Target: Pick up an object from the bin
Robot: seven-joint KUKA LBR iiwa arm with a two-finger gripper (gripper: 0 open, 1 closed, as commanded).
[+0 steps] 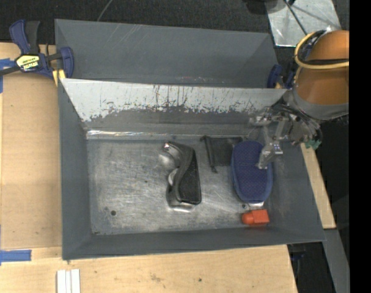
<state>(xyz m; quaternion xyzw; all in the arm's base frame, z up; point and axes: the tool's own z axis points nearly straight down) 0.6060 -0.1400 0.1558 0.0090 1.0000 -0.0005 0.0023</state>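
My gripper (268,153) hangs at the right side of the bin, over the upper right part of a blue oval pad-like thing (249,179) that lies flat on the floor. A small red block (255,217) lies just below the blue thing, near the bin's front wall. Left of the gripper, a small flat black piece (219,151) rests near the back wall.
A black and silver stapler-like tool (184,177) lies in the middle of the bin floor. The left half of the floor is bare metal. The arm with its orange cover comes in over the right rim.
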